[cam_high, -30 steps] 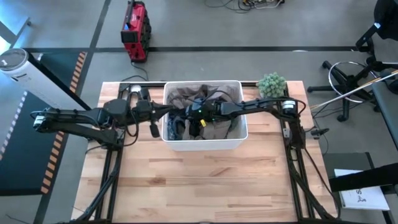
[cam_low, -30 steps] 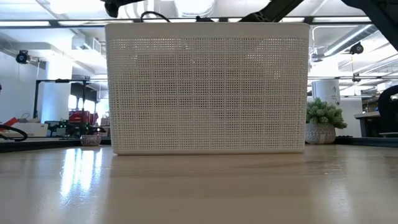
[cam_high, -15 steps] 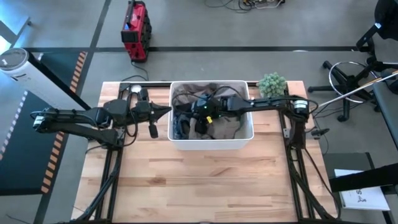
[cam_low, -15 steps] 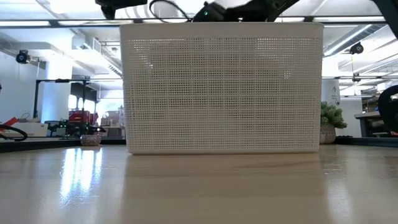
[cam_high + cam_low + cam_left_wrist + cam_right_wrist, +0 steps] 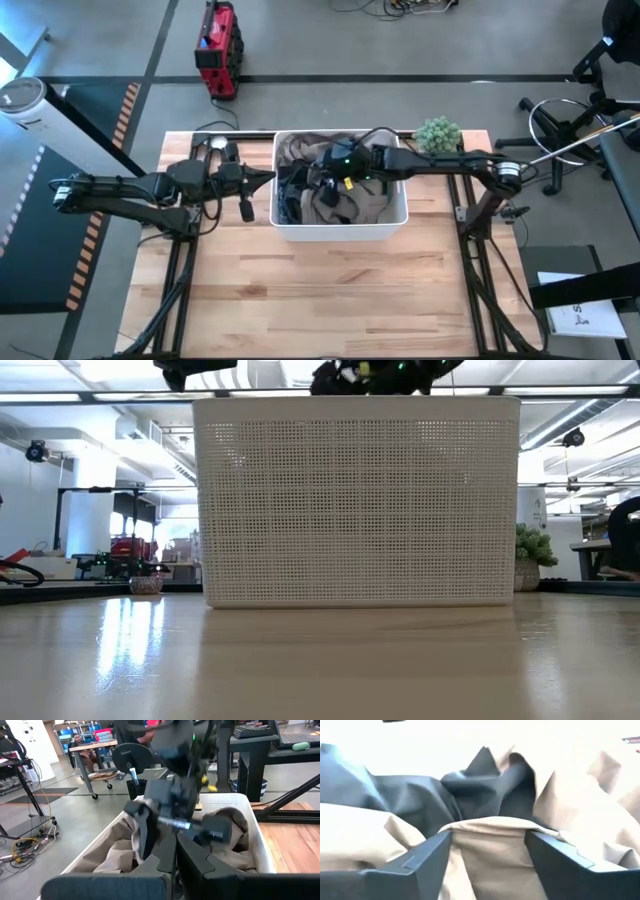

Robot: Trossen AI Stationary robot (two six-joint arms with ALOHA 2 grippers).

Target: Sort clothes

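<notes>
A white perforated bin [image 5: 340, 230] stands mid-table and fills the low view [image 5: 360, 510]. In it lie a taupe garment [image 5: 355, 205] and a dark grey-green garment [image 5: 288, 200], crumpled together. My right gripper [image 5: 322, 188] reaches in from the table's right, pointing down, open, its fingers [image 5: 427, 855] either side of a taupe fold [image 5: 490, 845], with the dark garment [image 5: 420, 795] behind. My left gripper [image 5: 265, 178] is shut and empty just left of the bin's rim. The other garments are out of view. My right gripper's open fingers stand on either side of the taupe fold [image 5: 490, 835] from above. I cannot tell whether they touch the cloth.
A small potted plant [image 5: 437, 135] stands at the table's far right, behind the bin [image 5: 530, 555]. Bare wooden tabletop [image 5: 320, 290] stretches in front of the bin. In the left wrist view, a person sits at a desk [image 5: 82, 750] in the room beyond.
The bin has slid a little toward the table's right edge and then stayed. My right gripper has drawn toward the right and far side and risen, its wrist now showing above the bin's rim in the low view.
</notes>
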